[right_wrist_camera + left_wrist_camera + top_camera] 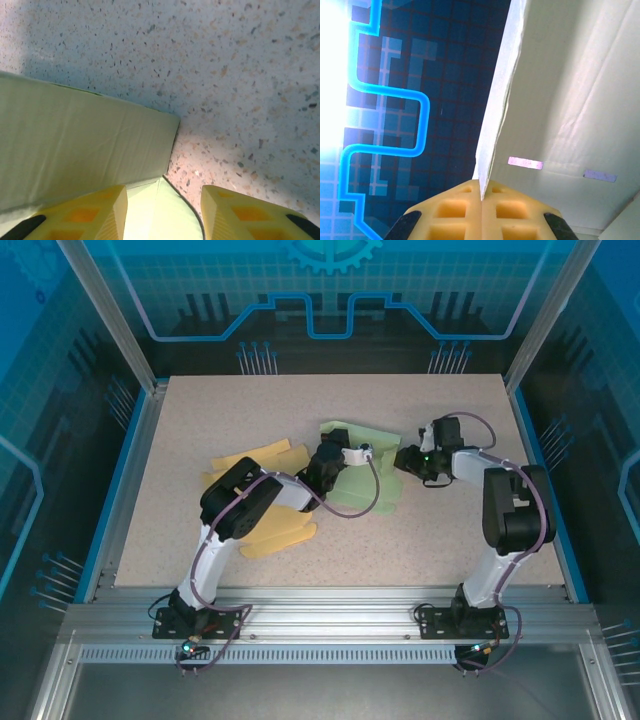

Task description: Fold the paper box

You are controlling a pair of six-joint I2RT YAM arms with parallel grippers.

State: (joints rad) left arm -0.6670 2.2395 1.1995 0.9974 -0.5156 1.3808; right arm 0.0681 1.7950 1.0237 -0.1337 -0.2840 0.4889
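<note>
Now: green paper box lies mid-table, slightly right of centre. Left gripper pinches a raised panel's edge. Right gripper is spread, straddling a corner flap. Likely best: hold the left pinch firm and fold along the crease.

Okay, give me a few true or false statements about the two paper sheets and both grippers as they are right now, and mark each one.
1. The left gripper is shut on an edge of the light green paper sheet. True.
2. The right gripper is clamped shut on the green sheet. False: its fingers stand apart, over the sheet's edge.
3. A yellow paper sheet lies left of the green one on the speckled table. True.
4. The right arm reaches across to the yellow sheet. False: it is at the green sheet's right side.
</note>
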